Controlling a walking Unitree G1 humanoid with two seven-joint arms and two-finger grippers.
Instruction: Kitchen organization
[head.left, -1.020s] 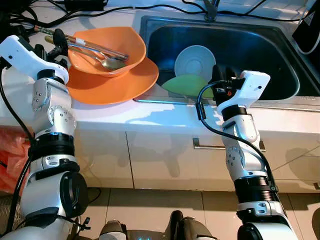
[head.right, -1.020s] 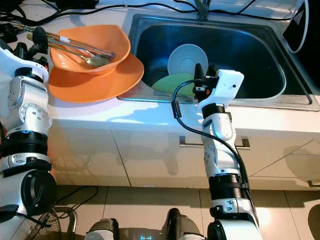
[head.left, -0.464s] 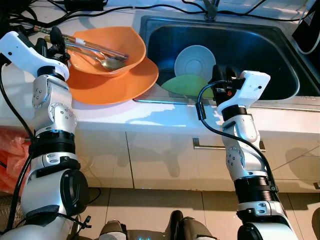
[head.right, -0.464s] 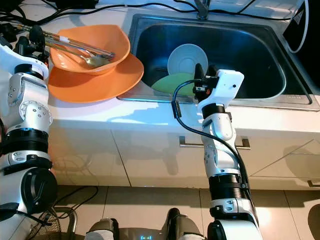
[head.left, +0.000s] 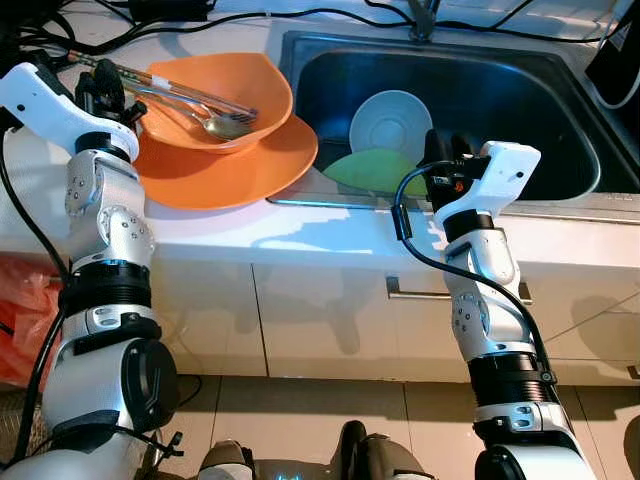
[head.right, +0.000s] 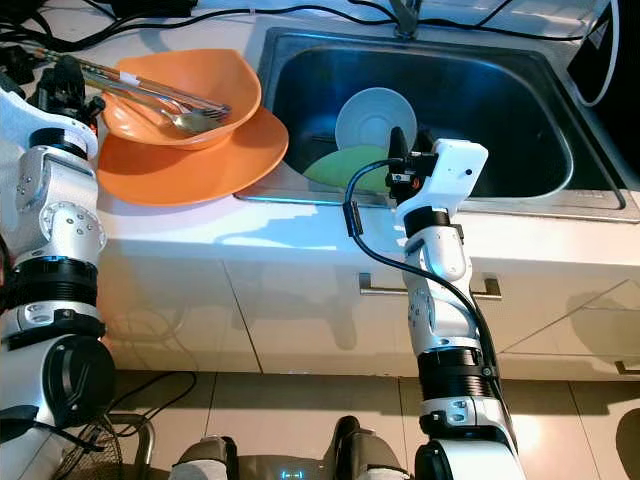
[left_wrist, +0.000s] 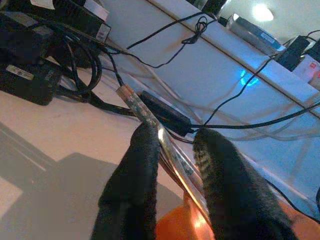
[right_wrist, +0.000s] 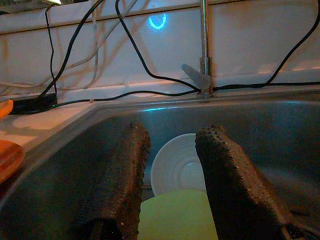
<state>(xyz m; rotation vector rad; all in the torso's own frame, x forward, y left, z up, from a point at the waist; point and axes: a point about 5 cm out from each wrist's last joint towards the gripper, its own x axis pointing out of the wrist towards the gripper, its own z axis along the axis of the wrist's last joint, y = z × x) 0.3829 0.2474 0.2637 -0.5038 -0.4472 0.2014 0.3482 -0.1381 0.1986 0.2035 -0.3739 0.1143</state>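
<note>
An orange bowl (head.left: 215, 85) sits on an orange plate (head.left: 250, 165) on the white counter, left of the sink (head.left: 520, 90). Several pieces of cutlery (head.left: 200, 100) lie across the bowl, their handles sticking out to the left. My left gripper (head.left: 97, 85) is at those handle ends. In the left wrist view it is partly open, with one handle (left_wrist: 145, 112) running between the fingers. A white bowl (head.left: 390, 125) and a green plate (head.left: 375, 170) lie in the sink. My right gripper (head.left: 440, 150) hovers open over the sink's front edge, holding nothing.
Black cables and power adapters (left_wrist: 30, 75) crowd the counter behind the orange dishes. A faucet (right_wrist: 202, 60) stands at the back of the sink. Below the counter edge are white cabinet doors with a handle (head.left: 420, 293). A red bag (head.left: 25, 320) lies by the floor at left.
My left gripper has moved up a little and narrowed its fingers around the cutlery handles, not yet shut on them. The right arm and the dishes have stayed still.
</note>
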